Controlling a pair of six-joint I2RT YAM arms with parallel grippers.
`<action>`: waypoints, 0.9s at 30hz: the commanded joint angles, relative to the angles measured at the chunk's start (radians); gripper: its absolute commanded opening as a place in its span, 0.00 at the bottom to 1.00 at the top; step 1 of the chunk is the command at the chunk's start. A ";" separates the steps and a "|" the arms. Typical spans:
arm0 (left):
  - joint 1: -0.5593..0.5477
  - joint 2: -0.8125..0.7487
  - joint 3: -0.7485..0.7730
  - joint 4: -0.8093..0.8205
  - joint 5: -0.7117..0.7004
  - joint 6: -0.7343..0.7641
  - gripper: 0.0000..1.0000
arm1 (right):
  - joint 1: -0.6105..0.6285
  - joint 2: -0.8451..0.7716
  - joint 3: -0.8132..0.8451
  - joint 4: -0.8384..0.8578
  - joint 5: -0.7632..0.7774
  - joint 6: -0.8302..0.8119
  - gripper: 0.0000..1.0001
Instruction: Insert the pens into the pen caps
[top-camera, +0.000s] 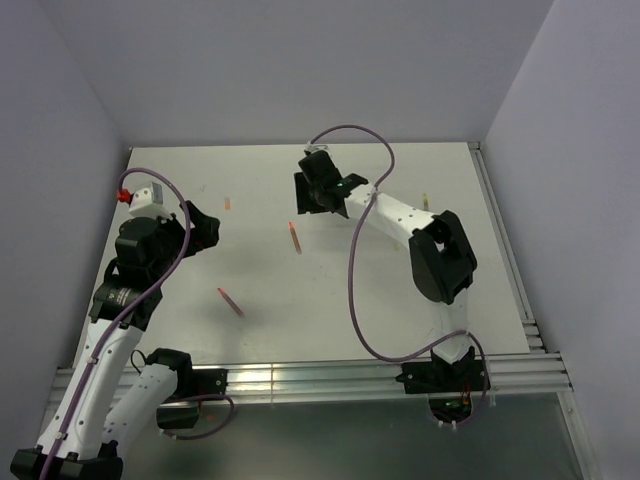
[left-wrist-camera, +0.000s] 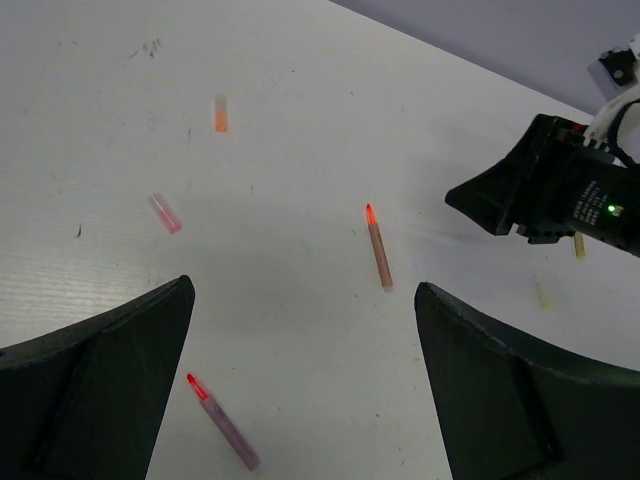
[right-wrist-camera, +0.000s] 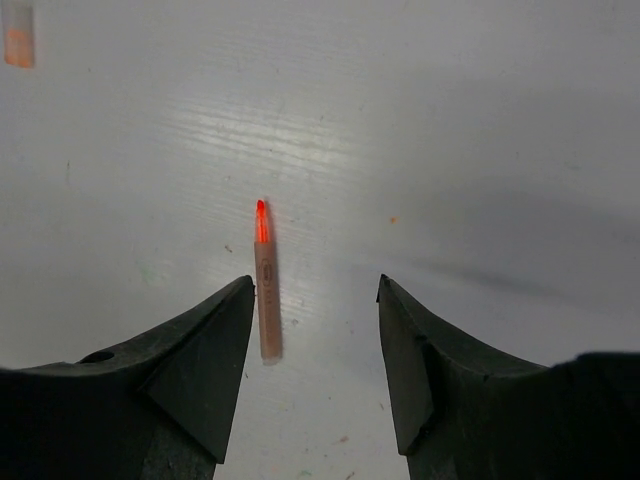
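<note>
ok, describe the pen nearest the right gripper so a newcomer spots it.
On the white table, find the right gripper, back centre. The pen lies just beside it: tan barrel, red tip. The other pen is pinker and nearer the front edge.

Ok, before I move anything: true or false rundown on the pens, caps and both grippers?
1. The left gripper is open and empty. True.
2. The right gripper holds a pen. False: it is open, and the pen lies loose on the table beneath it.
3. One pen is already capped. False: the orange cap and pink cap lie apart from the pens.
4. The left wrist view shows two pens. True: that pen plus a second pen.
</note>
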 joint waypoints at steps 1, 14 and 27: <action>0.008 -0.002 0.025 0.025 0.027 -0.009 0.99 | 0.015 0.051 0.101 -0.044 0.010 -0.028 0.60; 0.022 0.001 0.023 0.027 0.044 -0.009 0.99 | 0.070 0.197 0.229 -0.118 0.030 -0.051 0.55; 0.025 0.004 0.022 0.030 0.044 -0.013 1.00 | 0.099 0.248 0.243 -0.144 0.024 -0.070 0.49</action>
